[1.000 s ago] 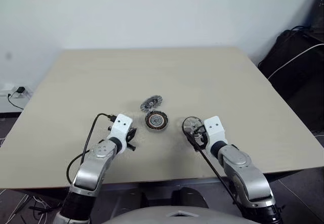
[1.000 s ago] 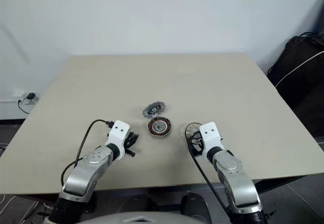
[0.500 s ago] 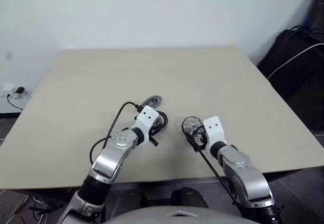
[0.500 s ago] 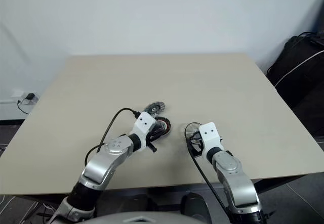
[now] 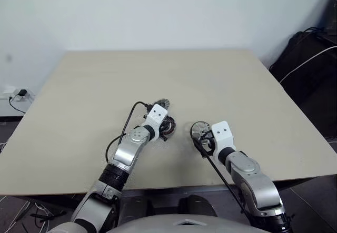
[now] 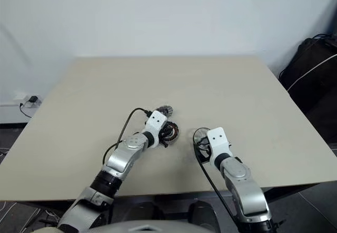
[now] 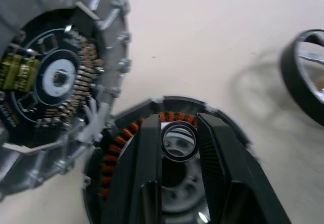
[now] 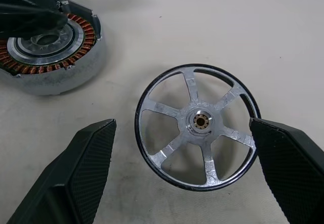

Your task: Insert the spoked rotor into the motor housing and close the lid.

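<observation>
Rotor (image 8: 199, 126) lies flat on the table (image 5: 221, 80), to the right of the housing (image 8: 48, 54) and clear of it. The right gripper (image 8: 185, 176) stands spread wide, one finger on each side of the rotor, neither finger touching the rim. The left gripper (image 7: 178, 158) is over the housing, its fingers (image 7: 144, 163) narrowed to a small gap above the silver centre ring; whether they touch or pinch anything cannot be told.

Handling, as judged: the rotor is a thin, stiff metal wheel, probably light, with a smooth dark rim that could slip. The likeliest hold is across the rim on opposite edges. Lying flat on the table, it leaves little edge to catch. The housing looks heavier and should stay put.

The lid (image 7: 55, 77) rests just beyond the housing, ribbed darker face showing; it seems to touch or overlap the housing's far edge, though this is hard to judge. In both eye views the left wrist covers most of the housing and part of the lid.
</observation>
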Controlling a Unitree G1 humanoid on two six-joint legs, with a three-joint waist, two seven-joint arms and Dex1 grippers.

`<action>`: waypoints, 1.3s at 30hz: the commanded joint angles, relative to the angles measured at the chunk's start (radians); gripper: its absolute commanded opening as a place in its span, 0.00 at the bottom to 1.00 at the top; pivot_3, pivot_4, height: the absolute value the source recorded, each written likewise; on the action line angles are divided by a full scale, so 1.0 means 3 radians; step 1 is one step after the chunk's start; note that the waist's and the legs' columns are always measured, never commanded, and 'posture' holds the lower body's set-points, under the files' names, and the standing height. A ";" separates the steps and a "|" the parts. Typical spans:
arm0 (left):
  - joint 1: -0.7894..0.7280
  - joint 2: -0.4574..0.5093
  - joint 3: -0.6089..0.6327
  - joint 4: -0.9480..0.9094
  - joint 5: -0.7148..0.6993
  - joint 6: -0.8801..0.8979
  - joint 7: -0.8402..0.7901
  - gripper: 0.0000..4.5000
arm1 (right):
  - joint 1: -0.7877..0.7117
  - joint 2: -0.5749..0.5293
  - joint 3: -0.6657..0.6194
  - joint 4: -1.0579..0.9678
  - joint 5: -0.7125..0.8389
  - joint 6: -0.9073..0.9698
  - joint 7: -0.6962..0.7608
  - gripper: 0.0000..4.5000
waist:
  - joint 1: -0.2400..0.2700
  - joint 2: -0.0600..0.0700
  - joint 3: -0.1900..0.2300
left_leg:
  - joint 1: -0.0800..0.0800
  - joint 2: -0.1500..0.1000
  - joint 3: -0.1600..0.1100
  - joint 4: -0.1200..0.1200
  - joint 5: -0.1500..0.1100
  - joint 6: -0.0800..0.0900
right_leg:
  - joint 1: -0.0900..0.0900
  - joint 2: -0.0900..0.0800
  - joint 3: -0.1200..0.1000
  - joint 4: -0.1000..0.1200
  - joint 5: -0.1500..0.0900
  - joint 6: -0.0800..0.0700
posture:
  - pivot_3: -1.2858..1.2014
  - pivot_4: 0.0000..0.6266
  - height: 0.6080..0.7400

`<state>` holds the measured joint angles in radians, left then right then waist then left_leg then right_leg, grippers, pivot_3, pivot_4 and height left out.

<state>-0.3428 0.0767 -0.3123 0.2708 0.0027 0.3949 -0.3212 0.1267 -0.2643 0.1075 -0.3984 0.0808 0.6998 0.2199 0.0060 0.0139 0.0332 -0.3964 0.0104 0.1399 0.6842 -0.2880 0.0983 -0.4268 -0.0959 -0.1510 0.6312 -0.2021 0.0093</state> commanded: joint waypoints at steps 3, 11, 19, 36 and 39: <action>-0.0144 -0.0061 0.0072 0.0135 0.0065 -0.0153 0.0053 0.15 | -0.0022 0.0013 -0.0054 -0.0093 -0.0011 -0.0077 -0.0030 1.00 | -0.0001 0.0000 0.0000 | 0.0000 0.0000 0.0000 0.0000 -0.0001 0.0001 | 0.0000 0.0000 0.0000 0.0000 0.0001 0.0001 | 0.52 0.00 1.00; -0.0098 -0.0073 0.0076 0.0109 0.0055 -0.0070 -0.0054 0.37 | -0.0020 0.0014 -0.0055 -0.0096 -0.0008 -0.0083 -0.0036 1.00 | -0.0002 0.0000 0.0000 | -0.0001 0.0000 0.0000 0.0002 -0.0001 0.0002 | 0.0000 0.0000 0.0000 0.0000 0.0000 0.0000 | 0.52 0.00 1.00; -0.0035 -0.0078 0.0148 -0.0107 0.0021 -0.0021 -0.0042 0.64 | -0.0049 0.0011 -0.0039 -0.0087 -0.0006 -0.0070 -0.0023 1.00 | -0.0006 0.0000 0.0000 | -0.0001 0.0000 0.0000 0.0002 -0.0001 0.0002 | 0.0000 0.0000 0.0000 0.0000 0.0001 0.0000 | 0.52 0.00 1.00; 0.0836 0.0339 0.0374 -0.1477 -0.0133 0.0171 -0.0217 0.00 | -0.0529 0.0124 0.0255 0.0031 -0.0052 0.0007 0.0012 0.79 | -0.0055 0.0002 -0.0001 | 0.0002 0.0000 0.0000 0.0002 0.0001 -0.0002 | -0.0001 0.0000 0.0001 0.0008 -0.0003 -0.0006 | 0.52 0.00 1.00; 0.1041 0.0367 0.0458 -0.1566 -0.0237 -0.0021 -0.0296 0.00 | -0.0723 0.0152 0.0402 0.0210 -0.0118 -0.0039 0.0036 0.56 | -0.0050 0.0000 -0.0002 | 0.0002 0.0000 0.0000 0.0004 0.0001 -0.0002 | -0.0001 -0.0001 0.0001 0.0008 -0.0004 -0.0008 | 0.52 0.00 1.00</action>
<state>-0.0353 0.1851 -0.1887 -0.1409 -0.0460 0.4389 -0.3982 -0.0609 -0.2226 0.2120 -0.3424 0.0584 0.7045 0.2241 -0.0090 0.0140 0.0326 -0.3958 0.0103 0.1399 0.6852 -0.2876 0.0977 -0.4270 -0.0964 -0.1507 0.6336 -0.2034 0.0068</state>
